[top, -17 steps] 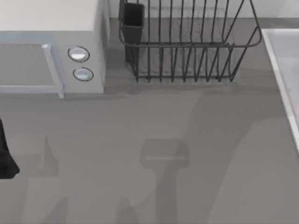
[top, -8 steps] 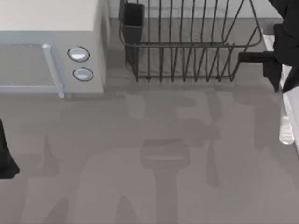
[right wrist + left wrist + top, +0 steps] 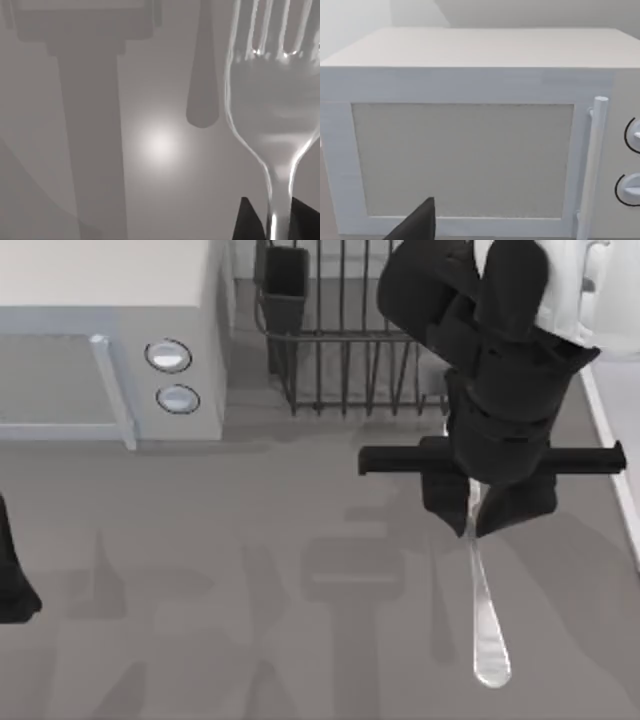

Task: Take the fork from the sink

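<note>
The fork is held clear of the sink, over the open counter toward its right edge, its handle end pointing at the counter's front edge; it can be judged light, rigid and slippery, so a firm pinch across the narrow neck, as taken here, is the sound hold; in the right wrist view the fork is seen clamped at its neck between dark fingertips, tines beyond; the right gripper is closed on it, the arm reaching in from the sink side at the back right, wrist turned downward; the left gripper is parked at the counter's left edge, facing the microwave; whether its fingers are open cannot be told.
</note>
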Motion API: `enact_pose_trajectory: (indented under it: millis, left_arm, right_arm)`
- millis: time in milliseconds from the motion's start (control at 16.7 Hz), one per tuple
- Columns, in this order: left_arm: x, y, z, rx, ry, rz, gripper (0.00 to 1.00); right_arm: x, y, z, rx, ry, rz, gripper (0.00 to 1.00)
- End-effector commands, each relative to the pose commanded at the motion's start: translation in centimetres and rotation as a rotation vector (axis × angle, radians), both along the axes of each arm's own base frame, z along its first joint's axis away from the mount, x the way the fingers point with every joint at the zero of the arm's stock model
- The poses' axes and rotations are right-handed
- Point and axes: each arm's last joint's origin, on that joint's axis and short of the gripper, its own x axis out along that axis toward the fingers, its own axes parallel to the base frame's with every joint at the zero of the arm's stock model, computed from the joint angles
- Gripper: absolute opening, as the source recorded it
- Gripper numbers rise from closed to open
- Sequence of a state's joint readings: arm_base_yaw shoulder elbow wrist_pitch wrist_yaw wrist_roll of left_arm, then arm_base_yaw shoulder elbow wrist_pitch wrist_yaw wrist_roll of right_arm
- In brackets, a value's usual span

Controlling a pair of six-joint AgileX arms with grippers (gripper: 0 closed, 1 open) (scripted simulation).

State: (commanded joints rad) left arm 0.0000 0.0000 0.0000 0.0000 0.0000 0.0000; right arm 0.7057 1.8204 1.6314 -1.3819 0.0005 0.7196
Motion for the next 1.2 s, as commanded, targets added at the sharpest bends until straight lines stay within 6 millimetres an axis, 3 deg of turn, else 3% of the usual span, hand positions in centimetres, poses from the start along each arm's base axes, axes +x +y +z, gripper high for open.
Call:
enact_pose_trajectory:
  millis: [360, 900, 1200]
  left_arm:
    - [0.0, 0.0, 0.0, 0.0, 0.0, 0.0, 1.0]
    - [0.0, 0.0, 0.0, 0.0, 0.0, 0.0, 1.0]
    - [0.0, 0.0, 0.0, 0.0, 0.0, 0.0, 1.0]
  right_arm:
    - [0.3, 0.0, -0.6, -0.006, 0.0, -0.012, 0.0]
    - [0.1, 0.1, -10.3, 0.002, -0.002, -0.001, 0.0]
    - [-0.1, 0.0, -11.0, 0.0, 0.0, 0.0, 0.0]
